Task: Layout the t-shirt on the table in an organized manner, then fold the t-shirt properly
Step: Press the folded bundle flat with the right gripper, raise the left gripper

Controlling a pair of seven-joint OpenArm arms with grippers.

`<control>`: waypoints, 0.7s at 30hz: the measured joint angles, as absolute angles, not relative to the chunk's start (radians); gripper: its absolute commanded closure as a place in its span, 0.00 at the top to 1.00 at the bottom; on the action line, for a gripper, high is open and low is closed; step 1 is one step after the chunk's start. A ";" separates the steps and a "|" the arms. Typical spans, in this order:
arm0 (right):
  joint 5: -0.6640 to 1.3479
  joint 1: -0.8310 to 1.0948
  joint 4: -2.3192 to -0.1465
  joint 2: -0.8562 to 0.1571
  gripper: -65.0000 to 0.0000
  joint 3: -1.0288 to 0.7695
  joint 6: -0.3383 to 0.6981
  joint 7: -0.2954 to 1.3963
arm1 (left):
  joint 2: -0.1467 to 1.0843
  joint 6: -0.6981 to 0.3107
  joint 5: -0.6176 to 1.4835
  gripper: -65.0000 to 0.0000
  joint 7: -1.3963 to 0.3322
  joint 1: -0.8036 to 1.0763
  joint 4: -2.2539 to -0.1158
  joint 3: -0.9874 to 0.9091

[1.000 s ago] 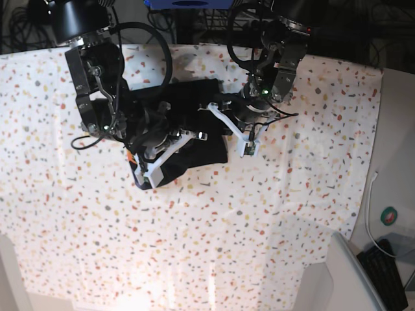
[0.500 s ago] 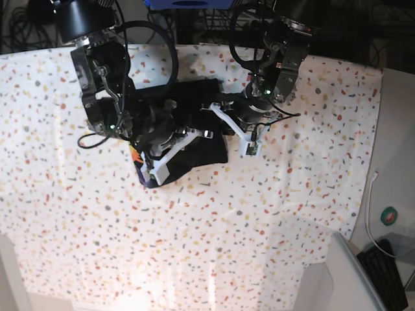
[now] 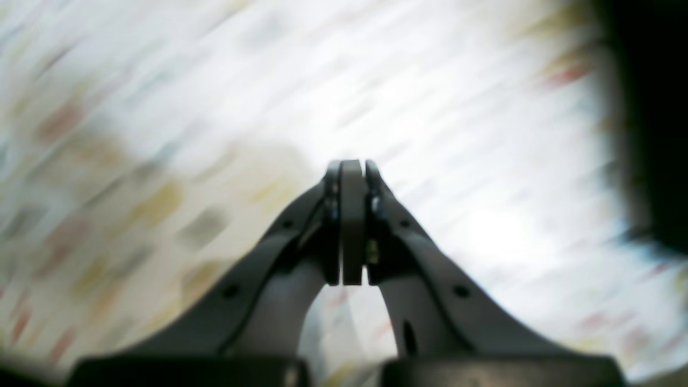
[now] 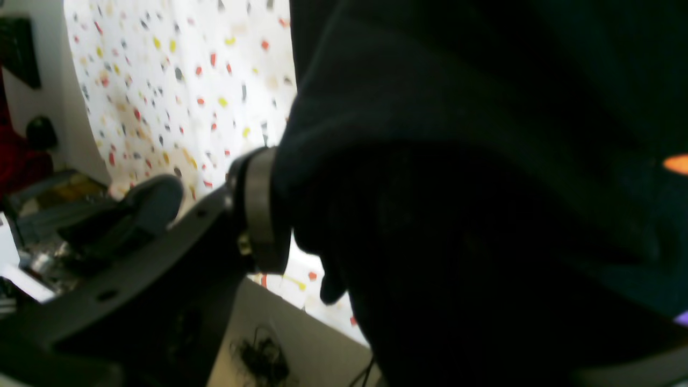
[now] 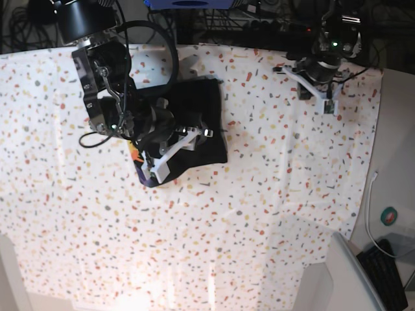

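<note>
On the speckled table (image 5: 272,214), no writing is legible; the black t-shirt (image 5: 201,123) drapes over the right gripper (image 5: 170,150), grip unclear; left gripper (image 3: 352,226) closed, empty.

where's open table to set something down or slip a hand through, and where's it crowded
The table is bare along the near side below the t-shirt, and between the t-shirt and the left gripper at the far corner. It is crowded where the right gripper sits on the bunched t-shirt.

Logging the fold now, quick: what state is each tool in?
Left tool: closed, holding nothing, over the table.
Right tool: at the t-shirt; part open.
</note>
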State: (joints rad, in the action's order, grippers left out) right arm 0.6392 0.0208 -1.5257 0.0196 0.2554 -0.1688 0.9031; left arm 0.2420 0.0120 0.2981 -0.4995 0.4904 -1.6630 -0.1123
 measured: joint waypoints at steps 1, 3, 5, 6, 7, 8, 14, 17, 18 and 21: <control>0.640 0.021 -1.530 0.020 0.47 0.255 -0.169 0.903 | 0.239 0.006 0.303 0.00 -0.499 0.505 -1.669 -0.145; 0.633 0.021 -1.535 0.024 0.47 0.266 -0.170 0.901 | 0.235 -0.006 0.303 0.00 -0.497 0.519 -1.671 -0.208; 0.628 0.011 -1.537 0.025 0.47 0.316 -0.175 0.896 | 0.234 -0.070 0.303 0.00 -0.490 0.527 -1.671 -0.264; 0.632 0.003 -1.537 0.027 0.47 0.345 -0.175 0.884 | 0.232 -0.089 0.303 0.00 -0.491 0.531 -1.671 -0.287; 0.632 -0.003 -1.537 0.033 0.47 0.373 -0.174 0.869 | 0.232 -0.110 0.299 0.00 -0.492 0.536 -1.670 -0.303; 0.636 -0.007 -1.537 0.037 0.47 0.396 -0.174 0.850 | 0.232 -0.118 0.300 0.00 -0.491 0.541 -1.669 -0.315; 0.635 -0.015 -1.565 0.027 0.47 0.488 -0.177 0.846 | 0.224 -0.128 0.301 0.00 -0.491 0.535 -1.669 -0.319; 0.639 -0.028 -1.666 0.019 0.47 0.531 -0.175 0.844 | 0.224 -0.128 0.300 0.00 -0.491 0.537 -1.669 -0.321; 0.650 -0.027 -1.710 0.007 0.47 0.537 -0.170 0.844 | 0.224 -0.128 0.300 0.00 -0.491 0.537 -1.669 -0.323; 0.647 -0.013 -1.811 -0.047 0.47 0.530 -0.168 0.844 | 0.224 -0.126 0.300 0.00 -0.491 0.535 -1.669 -0.329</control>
